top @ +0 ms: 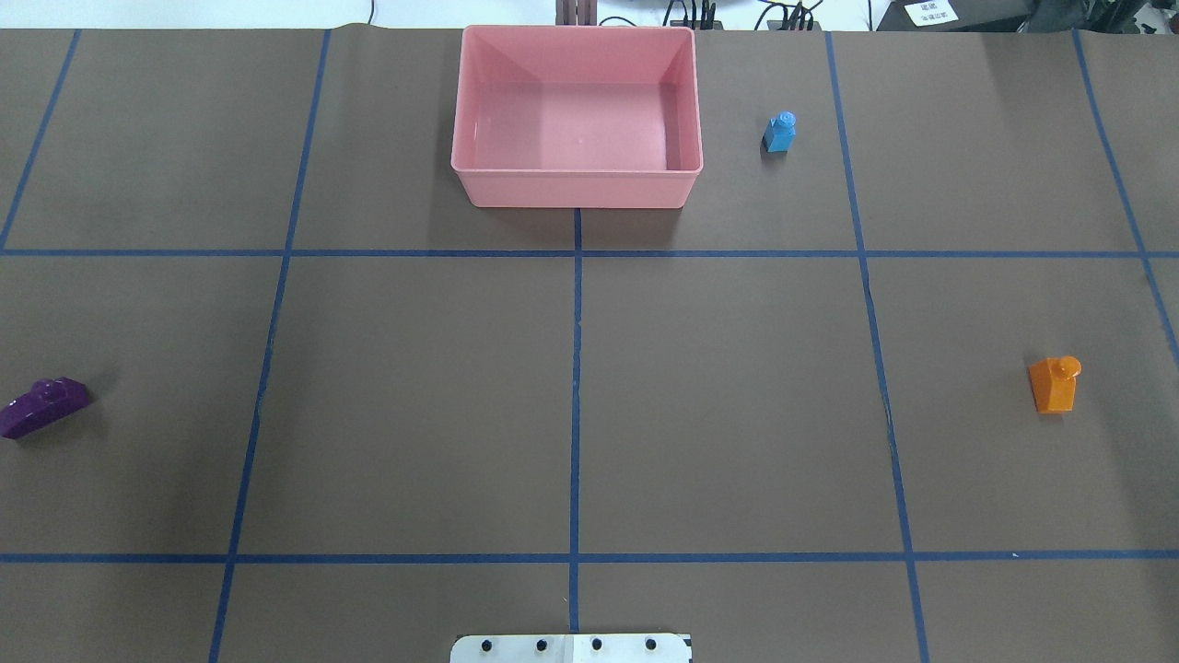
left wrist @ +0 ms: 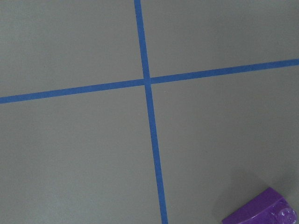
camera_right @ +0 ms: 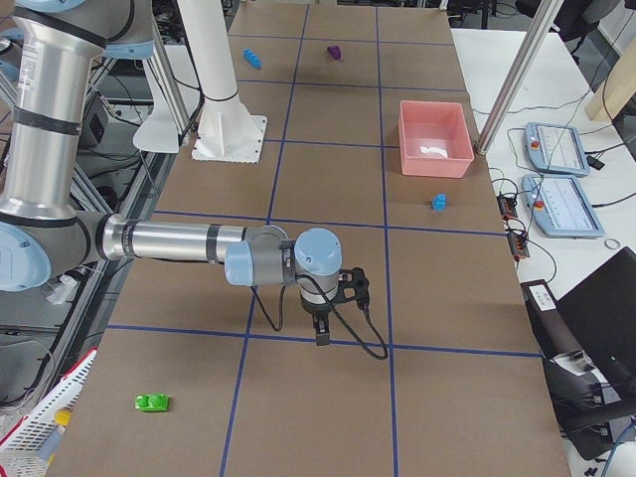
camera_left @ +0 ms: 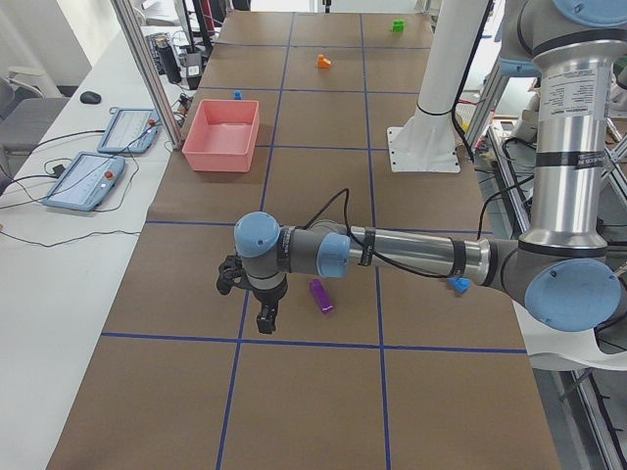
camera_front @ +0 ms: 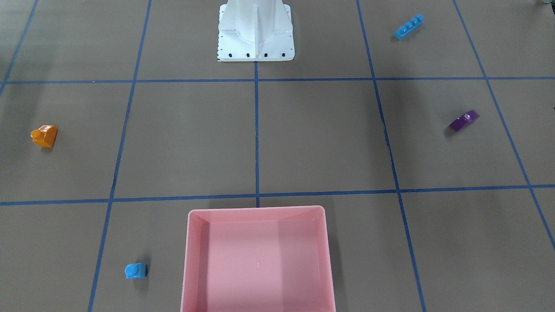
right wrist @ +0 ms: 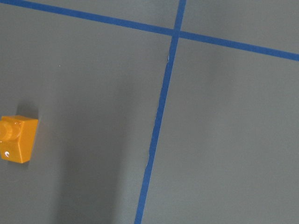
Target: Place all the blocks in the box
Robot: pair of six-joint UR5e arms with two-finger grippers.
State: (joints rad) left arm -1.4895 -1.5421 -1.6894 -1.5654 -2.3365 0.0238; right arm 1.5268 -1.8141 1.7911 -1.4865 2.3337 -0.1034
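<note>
Pink plastic box [top: 576, 189], small blue brick [top: 779, 132] near it on brown surface [top: 414, 396]
Left arm [camera_left: 411, 257] beside purple sloped brick [camera_left: 319, 296]; either arm's jaws, cannot tell how open

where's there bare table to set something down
The two middle squares are bare, bordered by the pink box, the robot base, the purple brick and the orange brick. Tightest: the strip between box and small blue brick.

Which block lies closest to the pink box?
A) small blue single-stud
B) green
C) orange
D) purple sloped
A: the small blue single-stud block sits just beside the pink box, nearer than any other brick.
</note>
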